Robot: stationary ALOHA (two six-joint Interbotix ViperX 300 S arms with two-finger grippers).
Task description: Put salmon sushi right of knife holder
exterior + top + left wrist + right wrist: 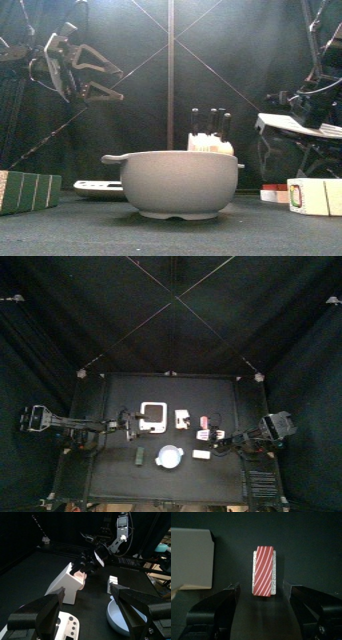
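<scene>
The salmon sushi [264, 571], a small orange-red striped piece on white, lies on the black table straight ahead of my right gripper [264, 589], in line with the gap between its open jaws. In the top view the sushi [205, 428] is right of the white knife holder [154, 416], with my right gripper [221, 434] just right of it. The knife holder [70, 583] with its black handles is in front of my left gripper [87, 594], which is open and empty. In the front view my left gripper [96, 80] hangs high at the left.
A grey round bowl [181, 185] stands at the table's front middle [170, 457]. A small white rectangle [201, 454] lies to its right and a dark green block [139, 456] to its left. A flat white square [183, 414] lies beside the knife holder.
</scene>
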